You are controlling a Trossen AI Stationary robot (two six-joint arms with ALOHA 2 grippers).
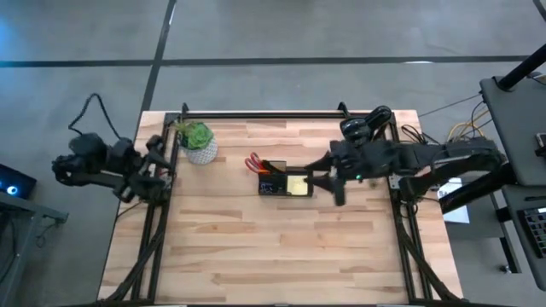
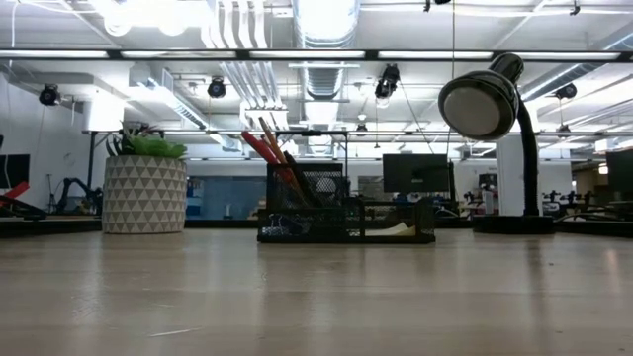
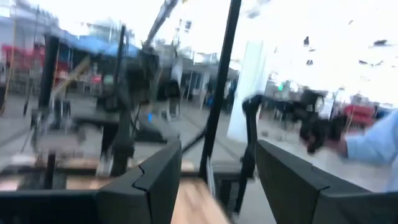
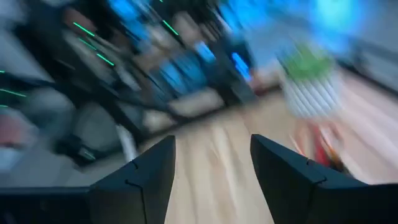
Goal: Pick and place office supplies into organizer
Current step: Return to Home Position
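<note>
The organizer (image 1: 281,182), a dark mesh desk tray, stands mid-table, also in the low view (image 2: 346,213). Red-handled scissors (image 2: 259,148) and a slim orange pencil (image 2: 271,133) stand slanted in its taller left part. A yellow sticky-note pad (image 1: 297,185) lies in its lower right part. My right gripper (image 1: 322,182) hangs open just right of the organizer, pointing toward the table's left, with nothing between its fingers (image 4: 212,177). My left gripper (image 1: 160,167) is open at the table's left edge by the frame post, with nothing between its fingers (image 3: 217,180).
A green potted plant (image 1: 198,141) stands at the far left, near the organizer. A black desk lamp (image 2: 492,99) with its base (image 2: 514,224) stands at the far right. Black frame rails (image 1: 256,116) edge the table. A person's blue sleeve (image 3: 373,143) shows beyond the table.
</note>
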